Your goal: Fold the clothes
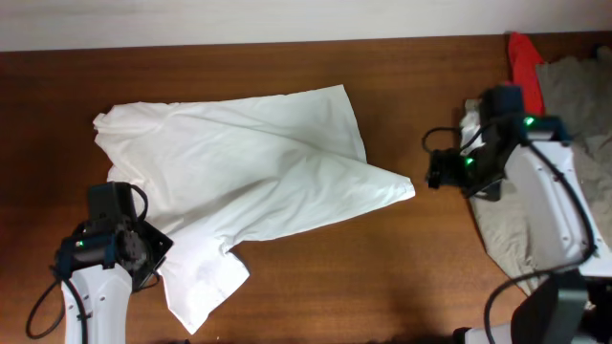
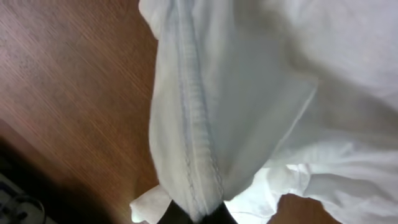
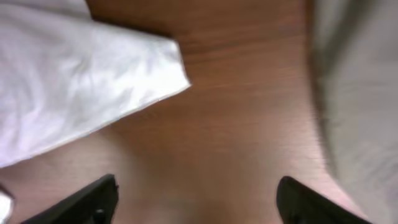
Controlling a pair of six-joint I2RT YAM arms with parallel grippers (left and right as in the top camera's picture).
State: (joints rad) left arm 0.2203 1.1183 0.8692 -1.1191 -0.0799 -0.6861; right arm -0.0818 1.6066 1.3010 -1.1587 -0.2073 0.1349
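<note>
One rumpled white shirt lies on the wood table, its stitched hem pinched in the left gripper, one pointed corner just ahead of the right gripper, its two fingers spread.

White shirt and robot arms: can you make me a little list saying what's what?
shirt: white shirt, lying crumpled on the table, not folded yet
left fingers: pinched shut on a stitched edge of the white shirt
right fingers: open, holding nothing, over bare wood near the shirt's corner
other clothes: grey clothes and a red cloth at the table's right end
</note>
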